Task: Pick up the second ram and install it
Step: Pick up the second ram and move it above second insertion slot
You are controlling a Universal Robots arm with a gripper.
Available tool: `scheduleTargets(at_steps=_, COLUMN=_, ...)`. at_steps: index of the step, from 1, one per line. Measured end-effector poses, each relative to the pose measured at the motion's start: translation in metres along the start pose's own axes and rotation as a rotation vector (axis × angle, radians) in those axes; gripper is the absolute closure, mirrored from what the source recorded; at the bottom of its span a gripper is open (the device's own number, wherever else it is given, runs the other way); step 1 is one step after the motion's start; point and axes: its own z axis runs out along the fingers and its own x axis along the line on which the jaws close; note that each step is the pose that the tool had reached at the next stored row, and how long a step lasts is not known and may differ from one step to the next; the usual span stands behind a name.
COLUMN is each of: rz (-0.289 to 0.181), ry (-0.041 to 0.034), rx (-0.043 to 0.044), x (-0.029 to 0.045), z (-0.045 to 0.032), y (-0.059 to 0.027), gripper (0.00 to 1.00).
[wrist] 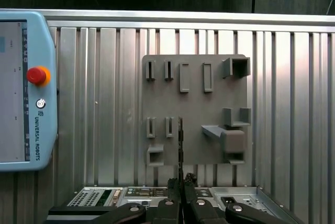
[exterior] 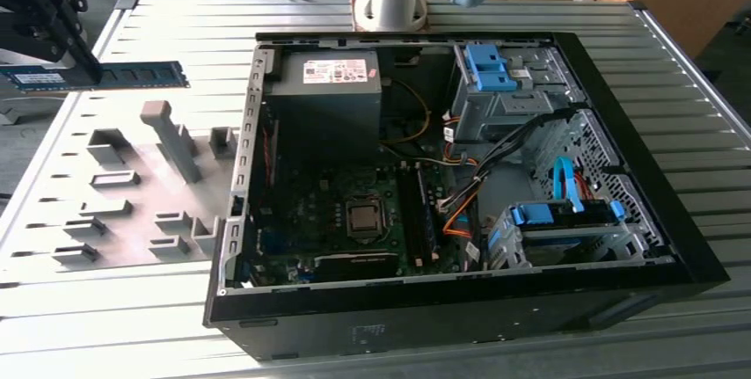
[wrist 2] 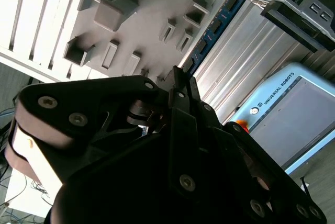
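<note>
Ribbed metal table [exterior: 493, 18] bears grey holder plate [exterior: 129, 155], open case [exterior: 470, 313]; fingers [wrist 2: 184, 90] clamped on second ram [exterior: 129, 75].

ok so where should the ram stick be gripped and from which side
Across its two flat faces, partway along, coming in over one long edge. The ram stick is thin and long, so only the faces give flat contact. The end effector is shut on it that way, stick edge-on in its grip.
</note>
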Motion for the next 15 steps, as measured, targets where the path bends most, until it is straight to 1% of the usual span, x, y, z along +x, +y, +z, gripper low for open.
scheduleTargets(at_steps=15, rz=0.000, ry=0.0000, rx=0.0000, x=0.0000, z=0.0000, y=-0.0098, gripper=0.86)
